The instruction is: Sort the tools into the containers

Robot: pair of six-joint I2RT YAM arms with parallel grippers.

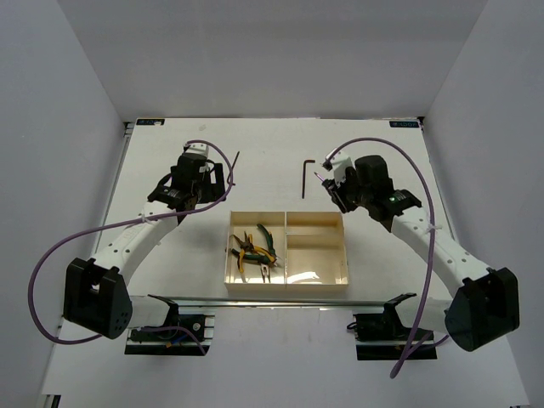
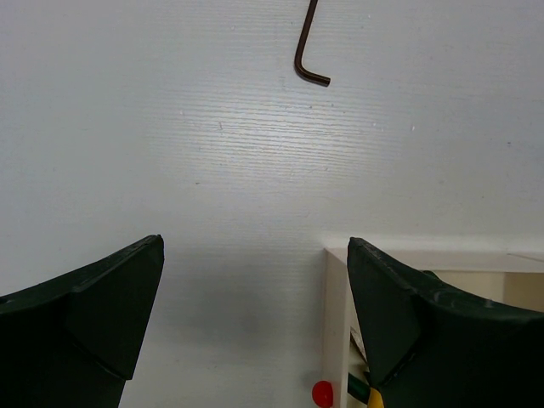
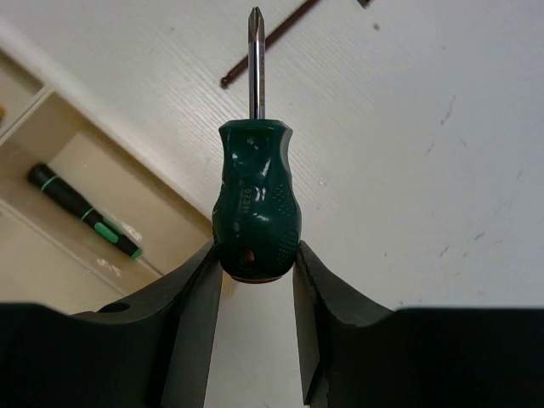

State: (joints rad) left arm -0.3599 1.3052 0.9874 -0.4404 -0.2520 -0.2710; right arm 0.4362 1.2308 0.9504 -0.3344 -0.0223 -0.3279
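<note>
The right arm's fingers [image 3: 194, 306] clench a stubby dark-green-handled Phillips screwdriver [image 3: 255, 204] by its butt, just beyond the cream three-compartment tray [image 1: 323, 265] (probably bound for the compartment holding a slim black-and-green screwdriver [image 3: 85, 212]). The left arm's fingers [image 2: 93, 306], spread empty, hover off the tray's far-left corner.

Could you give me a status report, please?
Left gripper open, empty, by tray corner. Right gripper shut on green screwdriver, just beyond tray. Two hex keys loose on table. Nothing blocking.
</note>
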